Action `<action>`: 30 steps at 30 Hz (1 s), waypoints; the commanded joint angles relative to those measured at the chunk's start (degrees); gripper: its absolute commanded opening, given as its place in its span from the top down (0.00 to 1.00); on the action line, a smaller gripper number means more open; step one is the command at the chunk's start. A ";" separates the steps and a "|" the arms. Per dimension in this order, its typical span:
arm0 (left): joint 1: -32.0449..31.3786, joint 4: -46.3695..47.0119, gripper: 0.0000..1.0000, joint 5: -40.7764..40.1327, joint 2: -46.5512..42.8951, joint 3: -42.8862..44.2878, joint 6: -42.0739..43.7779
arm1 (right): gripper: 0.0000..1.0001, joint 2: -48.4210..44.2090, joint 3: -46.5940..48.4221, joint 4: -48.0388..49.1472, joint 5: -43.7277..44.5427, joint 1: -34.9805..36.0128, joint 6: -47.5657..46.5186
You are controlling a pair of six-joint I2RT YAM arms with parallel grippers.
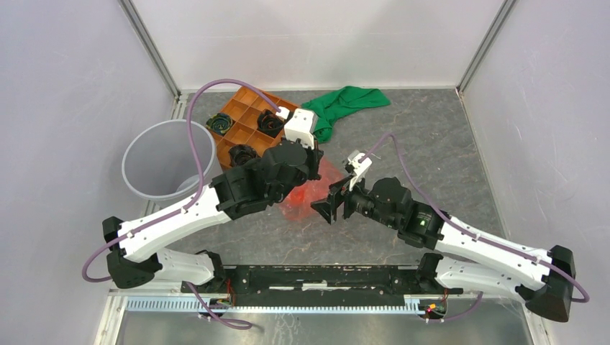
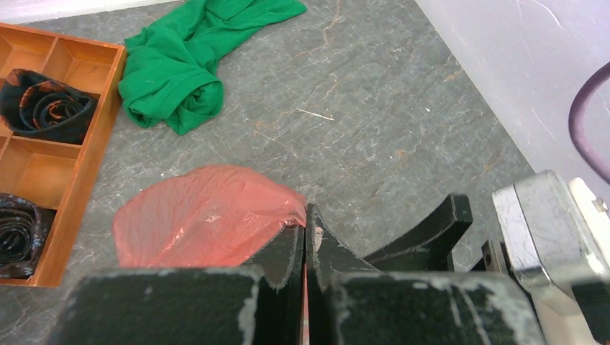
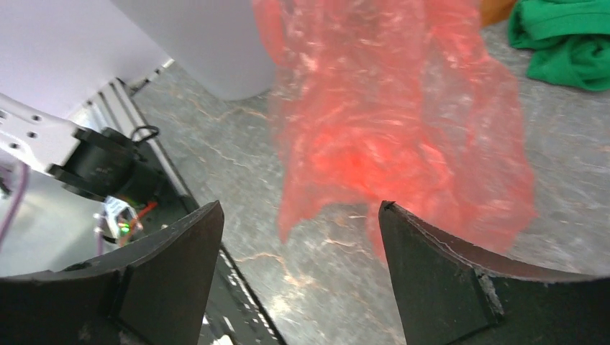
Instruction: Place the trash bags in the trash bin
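Top view: the left end effector [image 1: 315,171] is over the red bag [image 1: 306,198] in the middle of the table [image 1: 431,144]. The bin [image 1: 169,159] sits off to the left, close by the left arm, so that arm is nearer. The right end effector [image 1: 325,201] is just beside the bag

Left wrist: the 2 fingers are together, pinching an edge of the bag [image 2: 208,223]

Right wrist: the 2 fingers stand apart and hold nothing. The bag [image 3: 388,129] hangs in front of them, long side up and down, with the bin [image 3: 208,43] behind it
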 commanded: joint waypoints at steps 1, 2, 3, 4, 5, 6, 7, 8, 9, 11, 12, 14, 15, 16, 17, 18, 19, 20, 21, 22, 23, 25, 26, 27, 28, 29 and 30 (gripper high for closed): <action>0.48 0.72 0.98 -2.50 0.54 2.54 -4.12 | 0.14 1.05 -1.34 9.84 6.12 3.45 7.65; 0.58 0.68 0.98 -2.52 0.54 2.66 -4.18 | 0.15 1.16 -1.67 10.11 8.33 4.07 8.81; 0.60 0.65 0.98 -2.48 0.54 2.81 -4.27 | 0.16 1.37 -1.86 10.12 11.15 4.41 9.78; 0.58 0.75 0.98 -2.49 0.59 2.90 -4.36 | 0.17 1.72 -2.19 10.54 13.40 4.68 10.09; 0.53 0.80 0.98 -2.45 0.63 3.00 -4.51 | 0.18 2.10 -2.70 11.37 15.88 4.81 10.05; 0.59 0.88 0.98 -2.37 0.70 3.04 -4.57 | 0.20 2.68 -3.24 12.55 17.88 4.80 9.98; 0.54 0.86 0.98 -2.28 0.83 3.08 -4.62 | 0.22 3.39 -3.55 13.39 19.12 4.83 9.93; 0.55 0.88 0.98 -2.22 0.95 3.23 -4.66 | 0.25 4.42 -3.55 14.15 19.98 4.83 9.98; 0.55 0.88 0.98 -2.11 1.06 3.39 -4.67 | 0.27 5.47 -3.27 14.66 20.32 4.86 9.91; 0.55 0.38 0.98 -1.70 1.20 3.67 -4.67 | 0.32 7.60 -2.06 14.08 21.38 4.87 8.75; 0.55 -0.06 0.98 -1.65 1.13 3.81 -4.74 | 0.34 8.32 -1.82 12.96 23.69 4.94 8.58; 0.60 -0.80 0.96 -1.73 0.55 3.39 -4.61 | 0.66 8.34 -2.79 11.97 27.91 4.92 7.66; 0.61 -0.96 0.91 -1.43 -0.08 3.00 -4.17 | 0.93 7.76 -3.06 10.14 30.54 4.82 8.20; 0.69 -1.02 0.83 -0.89 -0.74 2.42 -3.34 | 1.00 6.69 -3.21 8.23 32.04 4.43 8.56; 0.63 -1.22 0.65 -0.11 -1.53 1.62 -2.44 | 1.00 5.54 -3.68 7.57 31.89 3.86 8.22; 0.66 -1.65 0.44 0.28 -2.37 0.67 -1.62 | 1.00 3.80 -4.62 7.04 30.46 2.86 7.74; 0.69 -2.35 0.25 0.27 -3.35 -0.53 -1.22 | 1.00 2.37 -5.46 6.78 28.43 1.56 7.59; 0.72 -3.32 0.13 0.14 -4.38 -1.65 -1.04 | 1.00 0.48 -6.52 6.49 25.17 -0.54 7.51; 0.74 -4.03 0.06 0.23 -5.75 -3.13 -1.03 | 1.00 -1.19 -7.26 5.62 21.64 -3.36 7.79; 0.77 -4.38 0.02 0.86 -7.34 -4.91 -1.25 | 1.00 -2.40 -7.55 4.62 18.63 -5.61 8.09; 0.77 -4.34 0.00 2.11 -9.14 -6.90 -1.63 | 1.00 -3.63 -7.72 3.40 14.38 -8.77 8.11; 0.77 -3.26 0.00 6.19 -13.19 -11.49 -2.61 | 1.00 -5.96 -7.19 0.19 9.52 -12.19 7.02; 0.81 -2.69 0.00 8.25 -15.32 -14.11 -3.60 | 1.00 -6.80 -6.62 -1.01 8.28 -13.56 6.23; 0.78 -1.93 0.00 10.21 -17.38 -16.84 -4.85 | 1.00 -7.52 -5.24 -2.85 7.39 -14.62 5.32; 0.77 -0.64 0.00 11.99 -19.48 -19.76 -6.55 | 1.00 -7.78 -3.46 -4.81 6.80 -15.39 4.33; 0.71 0.71 0.00 13.36 -21.76 -22.83 -8.48 | 1.00 -7.57 -1.77 -6.47 6.84 -15.88 3.35; 0.72 2.66 0.00 14.33 -23.79 -26.69 -10.50 | 1.00 -7.30 -0.12 -8.27 7.11 -16.30 2.32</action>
